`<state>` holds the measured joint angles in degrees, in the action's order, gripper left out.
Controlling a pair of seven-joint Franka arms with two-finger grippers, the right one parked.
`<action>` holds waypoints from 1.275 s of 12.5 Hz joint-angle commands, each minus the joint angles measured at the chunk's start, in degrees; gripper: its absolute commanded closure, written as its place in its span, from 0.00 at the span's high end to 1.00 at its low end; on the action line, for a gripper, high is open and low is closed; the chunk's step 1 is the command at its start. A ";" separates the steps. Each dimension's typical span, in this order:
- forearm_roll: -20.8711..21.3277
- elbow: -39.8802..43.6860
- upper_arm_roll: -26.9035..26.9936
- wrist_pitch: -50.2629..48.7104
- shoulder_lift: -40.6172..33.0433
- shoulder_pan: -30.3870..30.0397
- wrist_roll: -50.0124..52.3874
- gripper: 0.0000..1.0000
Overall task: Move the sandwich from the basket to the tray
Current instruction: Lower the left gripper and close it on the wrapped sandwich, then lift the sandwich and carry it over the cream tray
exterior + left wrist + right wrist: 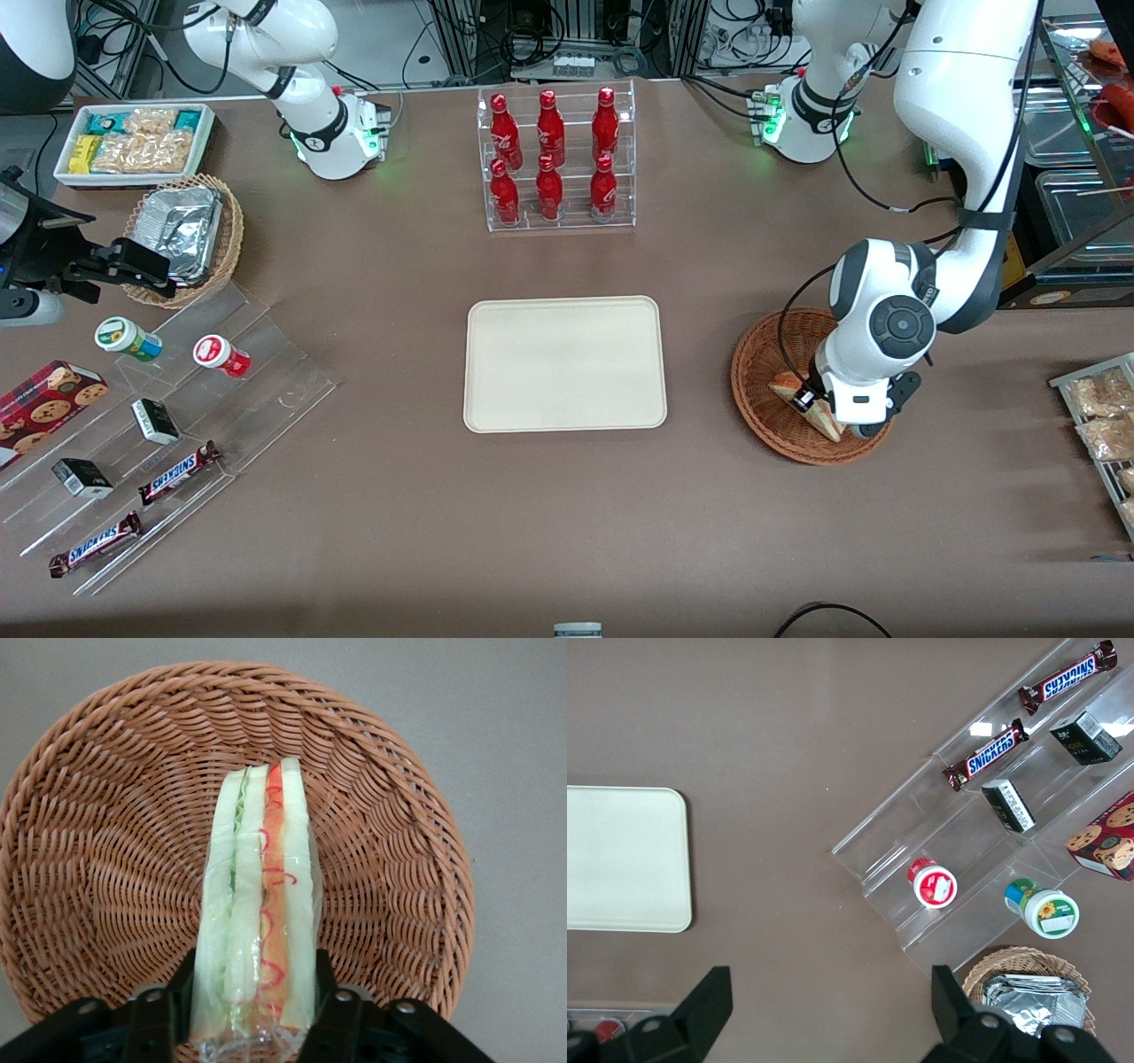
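Left wrist view gives me the clearest reading: the end effector [254, 1010] is closed narrowly on the clear-wrapped triangular sandwich of white bread with orange-red and pale green filling [257, 921], one dark finger [159, 1014] against each bread face. The sandwich stands on edge, its layered cut side toward the camera, inside the round reddish-brown woven wicker basket [97, 859]. I cannot tell whether its lower edge touches the weave or sits just above it.

From the front view I confirm the position. The end effector [833, 416] is low over the basket [757, 377], which rests on the brown surface [567, 523] toward the working arm's end. The sandwich [802, 399] shows only partly, as a pale wedge under the white wrist housing. The flat cream-white rectangular tray with rounded corners [564, 363] lies beside the basket, near but not touching, at the middle of the surface. Farther from the front camera than the tray stands a clear acrylic rack of red bottles [556, 159].

Only the wrist view shows the filling layers and the finger contact; only the front view shows the tray and basket together. The right wrist view shows one end of the tray [625, 859] and a clear stepped acrylic display [992, 833] holding chocolate bars and small lidded jars.

The basket weave is ribbed and concentric; the tray is smooth and matte with a low rim; the wrap on the sandwich is glossy.
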<state>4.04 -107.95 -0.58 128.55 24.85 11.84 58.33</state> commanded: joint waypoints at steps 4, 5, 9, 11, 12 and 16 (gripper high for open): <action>0.80 7.55 -0.55 -13.47 -2.87 0.29 -0.24 0.00; 0.80 10.36 -2.21 -17.76 -3.66 0.29 -1.02 0.00; 0.80 20.92 -10.56 -25.80 -3.14 0.37 -0.59 0.00; 1.76 21.46 -15.12 -25.10 -2.27 0.37 -1.46 0.00; 3.77 22.94 -17.76 -24.23 -0.61 0.37 -1.56 0.00; 9.31 30.76 -21.65 -22.38 8.44 7.91 0.37 0.00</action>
<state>10.72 -83.40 -22.25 106.70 27.73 15.69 57.56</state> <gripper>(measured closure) 0.859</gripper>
